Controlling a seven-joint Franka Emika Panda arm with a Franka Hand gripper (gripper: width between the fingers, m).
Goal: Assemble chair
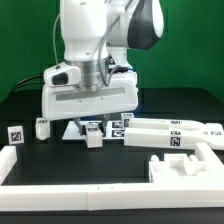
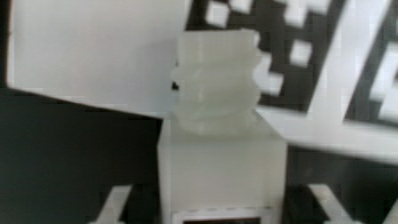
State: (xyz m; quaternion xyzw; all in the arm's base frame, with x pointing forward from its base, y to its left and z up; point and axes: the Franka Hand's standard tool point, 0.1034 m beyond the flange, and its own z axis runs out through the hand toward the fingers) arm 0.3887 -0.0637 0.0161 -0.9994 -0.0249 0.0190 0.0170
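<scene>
Wrist view: your chair part, blurred mid-frame, runs lengthwise out between the gripper fingers, near end cropped; it's clamped.

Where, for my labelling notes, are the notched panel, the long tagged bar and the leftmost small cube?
notched panel (image 1: pixel 185 170): exterior view, its flat top
long tagged bar (image 1: pixel 158 137): exterior view, its top beside the tag
leftmost small cube (image 1: pixel 16 135): exterior view, its tagged face
</scene>
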